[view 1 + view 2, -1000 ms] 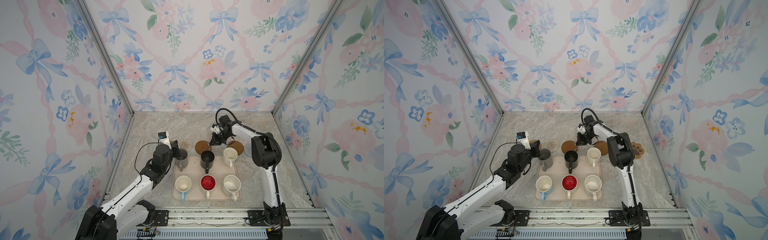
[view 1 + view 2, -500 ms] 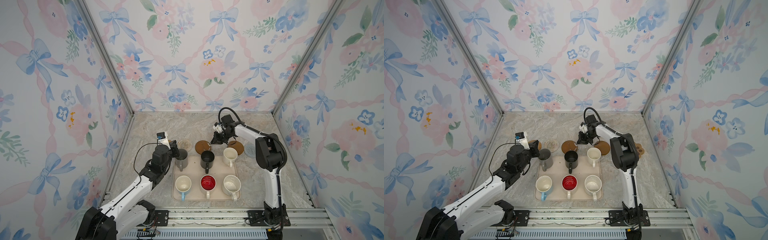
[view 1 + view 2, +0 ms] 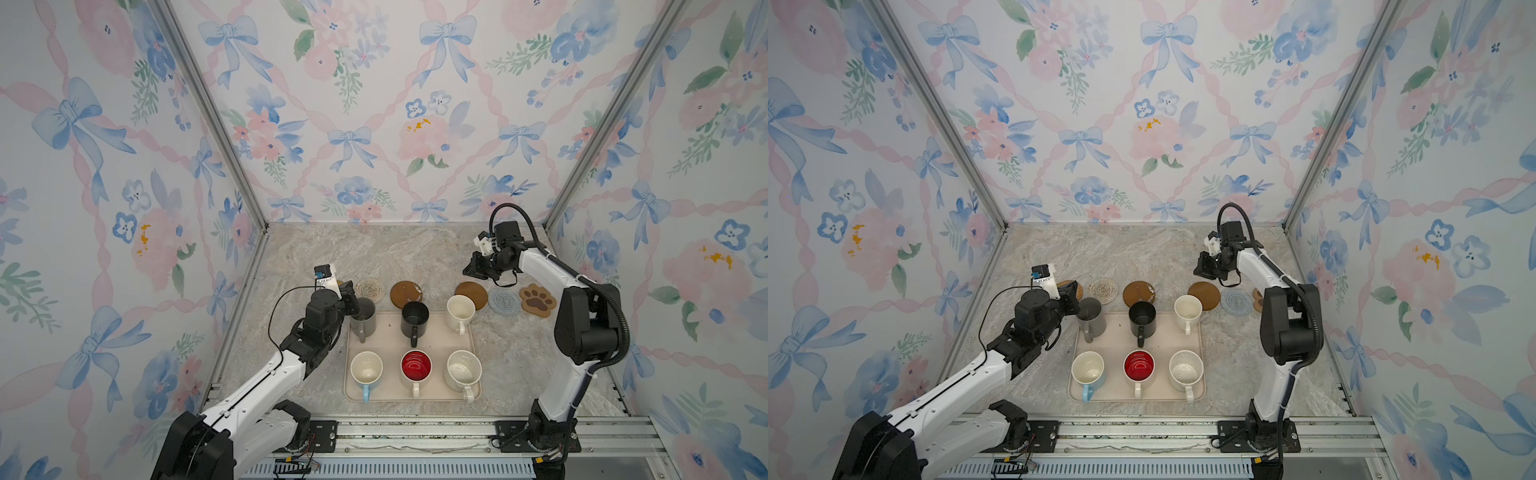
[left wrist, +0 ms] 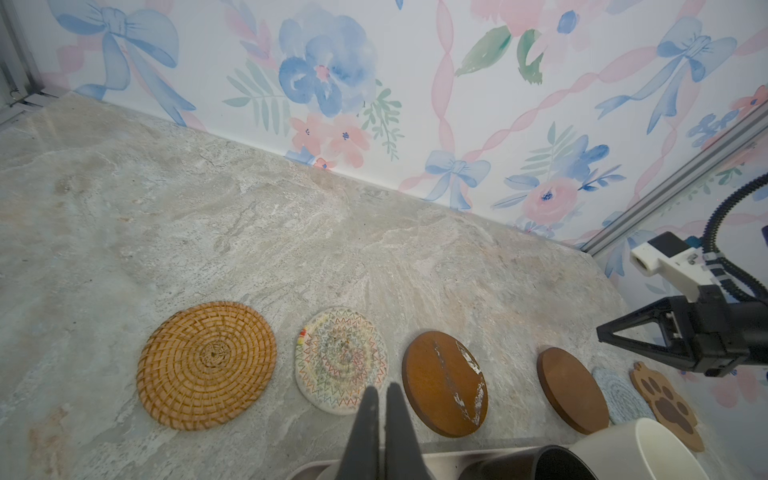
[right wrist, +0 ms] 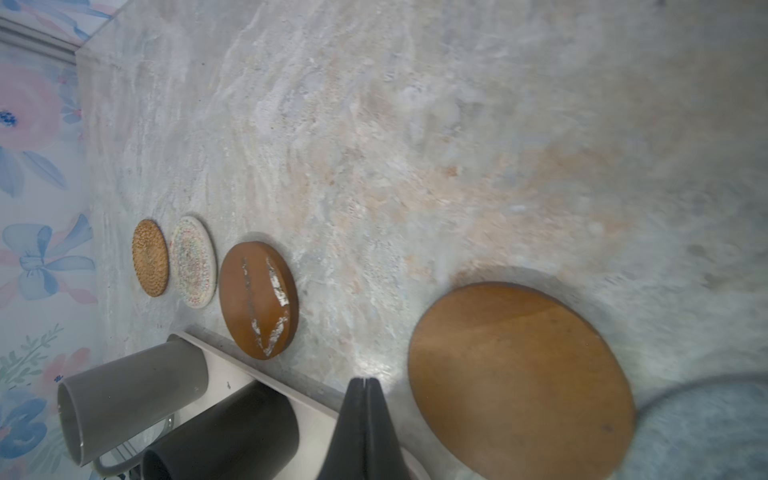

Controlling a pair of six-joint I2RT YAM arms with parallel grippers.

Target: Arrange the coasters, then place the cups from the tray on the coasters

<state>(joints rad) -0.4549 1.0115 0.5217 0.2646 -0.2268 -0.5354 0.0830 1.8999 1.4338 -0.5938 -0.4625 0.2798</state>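
Six coasters lie in a row behind the tray (image 3: 436, 343): tan rattan (image 4: 206, 364), pale woven (image 3: 370, 287), scratched dark brown (image 3: 406, 294), plain dark brown (image 3: 471, 295), blue-grey (image 3: 503, 302) and paw-shaped (image 3: 537, 300). All the cups stand on the tray: grey (image 3: 363, 318), black (image 3: 414, 318) and cream (image 3: 460, 311) at the back, light blue (image 3: 366, 370), red-inside (image 3: 416, 368) and speckled (image 3: 463, 370) in front. My left gripper (image 4: 381, 388) is shut and empty over the tray's back edge, by the grey cup. My right gripper (image 5: 365, 380) hangs shut and empty above the table beside the plain brown coaster.
Bare marble table (image 3: 374, 253) stretches from the coaster row to the floral back wall. Side walls with metal corner posts (image 3: 573, 166) close in both sides. A rail with both arm bases (image 3: 415, 432) runs along the front edge.
My right gripper has swung to the right and back, from beside the scratched brown coaster to behind the plain brown one. The left arm has barely moved.
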